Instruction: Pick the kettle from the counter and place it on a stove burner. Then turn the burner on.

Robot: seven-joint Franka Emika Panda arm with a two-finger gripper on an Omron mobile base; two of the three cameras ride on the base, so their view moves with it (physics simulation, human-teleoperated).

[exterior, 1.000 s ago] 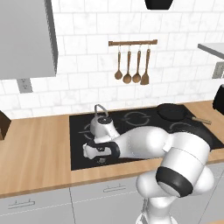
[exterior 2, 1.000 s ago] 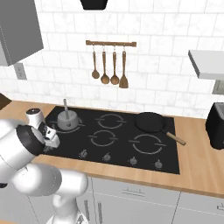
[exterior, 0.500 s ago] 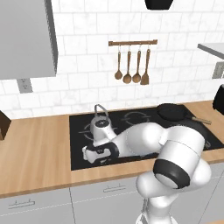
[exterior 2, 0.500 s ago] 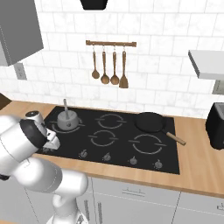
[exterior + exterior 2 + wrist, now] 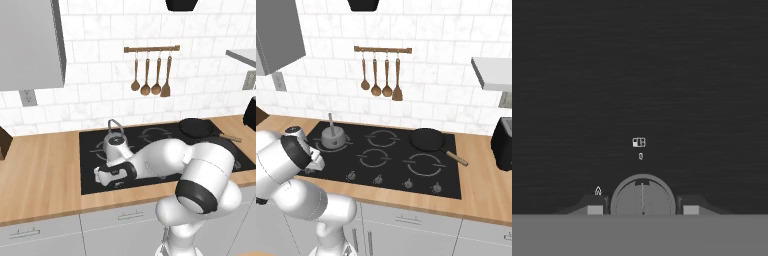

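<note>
Now the kettle [image 5: 117,145] stands on the rear left burner of the black stove top [image 5: 90,165], left of middle in the left base view; its thin wire handle arches up over the lid. In the right base view the kettle [image 5: 332,138] sits at middle left, on the far left ring of the stove top [image 5: 401,167]. It stands apart from the tool.

The tool [image 5: 100,175] is low over the front left strip of the stove top, at the end of the white arm that reaches in from the lower right of the left base view. In the hand view the tool [image 5: 643,206] shows at the bottom middle. Its two dark fingertips [image 5: 595,205] stand one on each side of a round grey knob [image 5: 643,197], close beside it, the jaws narrow around it; whether the pads touch the knob I cannot tell. Small white markings [image 5: 639,143] lie on the black glass just above the knob, and a small flame sign [image 5: 598,190] sits to its left.

A black frying pan [image 5: 197,128] rests on the rear right burner, its handle pointing to the right. Four wooden utensils [image 5: 150,75] hang from a rail on the white tiled wall in the upper middle. The light wood countertop [image 5: 40,175] runs on both sides of the stove top above grey drawers.
</note>
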